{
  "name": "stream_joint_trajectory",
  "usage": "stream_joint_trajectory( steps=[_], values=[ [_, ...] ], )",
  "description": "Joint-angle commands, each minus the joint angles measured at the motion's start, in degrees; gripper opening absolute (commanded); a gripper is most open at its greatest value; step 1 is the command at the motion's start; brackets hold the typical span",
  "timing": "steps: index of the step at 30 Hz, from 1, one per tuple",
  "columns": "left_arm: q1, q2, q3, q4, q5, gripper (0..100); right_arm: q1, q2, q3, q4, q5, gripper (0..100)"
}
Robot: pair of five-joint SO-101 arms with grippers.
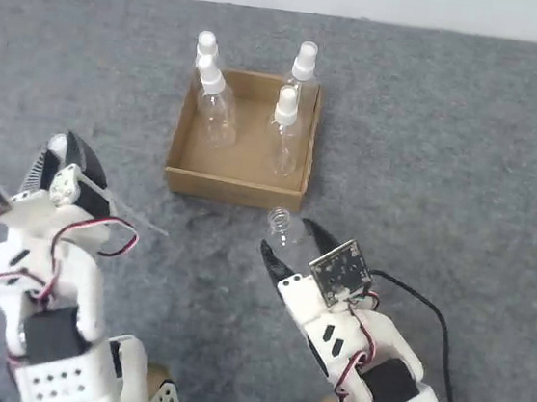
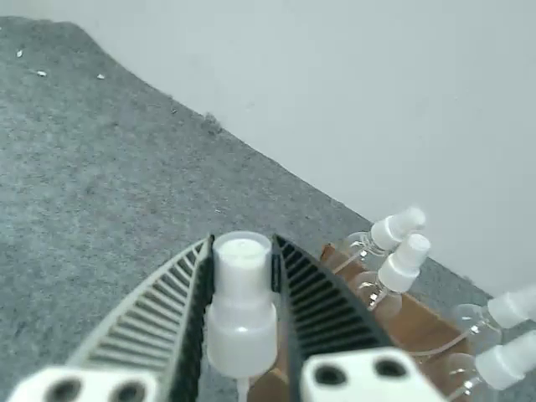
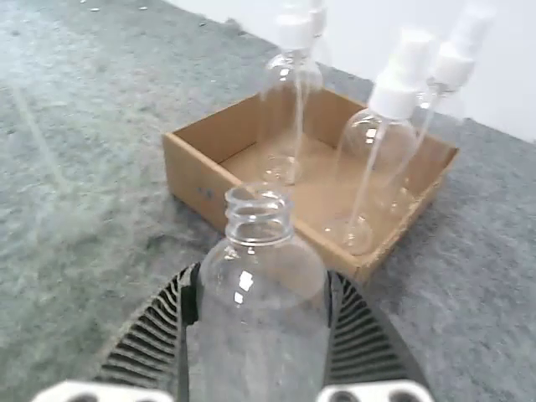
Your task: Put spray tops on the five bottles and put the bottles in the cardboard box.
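My right gripper is shut on a clear bottle with a bare, open neck, held upright just in front of the cardboard box. From the right wrist, that bottle stands between the jaws of the right gripper, with the box beyond. My left gripper sits at the table's left, shut on a white spray top whose thin tube trails out to the right. In the left wrist view the spray top is clamped in the left gripper.
Several capped bottles stand in and at the back of the box, also seen as capped bottles and white-topped bottles. Grey carpet covers the table, with open space right of the box. A pale wall rises behind.
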Motion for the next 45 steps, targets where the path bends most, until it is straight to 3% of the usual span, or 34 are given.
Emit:
stream_joint_trajectory(
  steps=[1, 7, 16, 23, 31, 45],
  values=[
    [2.99, -8.62, 2.24, -1.85, 0.88, 1, -1.19, -1.10, 1.23, -1.63, 1.32, 1.7],
    [3.43, -20.22, 6.81, -1.85, 1.05, 1, -1.27, -1.10, 1.23, -2.15, 1.32, 1.7],
    [3.69, -19.87, 9.36, -5.71, 1.23, 1, -5.58, -1.10, 1.23, -2.07, 1.32, 1.7],
    [3.78, -19.87, 9.45, -6.86, 9.58, 1, -5.85, -1.10, 1.23, -2.42, 1.41, 1.7],
    [10.29, -19.96, 11.74, -6.86, 15.12, 1, -5.85, -1.01, 1.23, -7.69, 13.45, 1.7],
    [10.90, -20.04, 6.02, -7.12, 16.97, 1, -11.03, -0.92, 1.23, 0.31, 14.15, 1.7]
  ],
)
